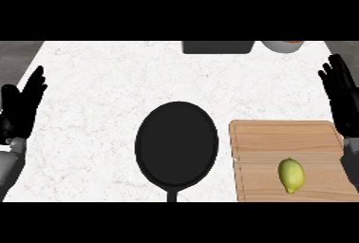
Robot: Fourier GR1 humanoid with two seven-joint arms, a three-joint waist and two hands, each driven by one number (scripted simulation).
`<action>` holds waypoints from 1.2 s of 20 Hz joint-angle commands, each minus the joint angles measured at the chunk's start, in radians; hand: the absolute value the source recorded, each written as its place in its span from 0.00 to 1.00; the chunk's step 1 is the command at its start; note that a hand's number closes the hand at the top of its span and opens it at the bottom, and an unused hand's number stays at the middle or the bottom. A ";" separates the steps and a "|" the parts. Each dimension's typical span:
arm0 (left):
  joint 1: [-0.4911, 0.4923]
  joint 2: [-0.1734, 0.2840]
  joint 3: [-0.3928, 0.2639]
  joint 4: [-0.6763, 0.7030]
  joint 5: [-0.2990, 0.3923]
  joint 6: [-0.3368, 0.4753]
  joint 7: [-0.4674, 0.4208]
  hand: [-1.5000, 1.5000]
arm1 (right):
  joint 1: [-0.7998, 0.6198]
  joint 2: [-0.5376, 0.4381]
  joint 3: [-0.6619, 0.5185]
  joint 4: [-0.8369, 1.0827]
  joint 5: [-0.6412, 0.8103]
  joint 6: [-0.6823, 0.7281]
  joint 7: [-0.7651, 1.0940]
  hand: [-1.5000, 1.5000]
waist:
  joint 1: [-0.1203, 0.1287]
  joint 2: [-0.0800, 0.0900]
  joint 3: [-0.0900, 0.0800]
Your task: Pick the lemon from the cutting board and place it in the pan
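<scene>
Noting both hands, left (21, 107) and right (341, 97), straight-fingered and empty; lemon (291, 175) at board's (280, 137) five o'clock, pan (176, 143) at its nine; I judge it light, firm, waxy, best taken across the middle.

No legible text, label, brand, number or sign anywhere on the counter or its objects.

The counter (105, 85) had a white marble top with fine veins. At its far edge stood a grey box (217, 46) and a bowl (282, 46).
</scene>
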 commanded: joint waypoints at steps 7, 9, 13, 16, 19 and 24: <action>0.069 -0.159 0.056 -0.120 0.176 -0.016 -0.029 0.50 | 0.188 -0.175 -0.051 -0.288 0.239 0.046 -0.400 1.00 | -0.096 -0.031 -0.010; 0.110 -0.162 0.066 -0.118 0.186 -0.014 -0.034 0.50 | 0.294 -0.120 -0.133 -0.330 0.238 -0.029 -0.559 1.00 | -0.127 -0.033 -0.003; 0.157 -0.181 0.060 -0.179 0.189 -0.014 -0.068 0.50 | 0.568 -0.087 -0.180 -0.318 0.313 -0.071 -0.823 0.00 | -0.119 -0.021 -0.001; 0.142 -0.173 0.060 -0.225 0.202 -0.023 -0.038 0.50 | 0.725 -0.028 -0.228 -0.263 0.372 -0.144 -1.015 0.00 | -0.091 -0.011 -0.002; 0.174 -0.178 0.048 -0.259 0.188 -0.015 -0.038 0.50 | 0.864 -0.077 -0.315 -0.312 0.414 -0.153 -1.110 0.00 | -0.071 -0.008 -0.005; 0.149 -0.188 0.040 -0.283 0.181 -0.015 -0.001 0.50 | 1.035 0.005 -0.299 -0.602 0.567 -0.253 -0.970 0.00 | -0.037 0.003 -0.009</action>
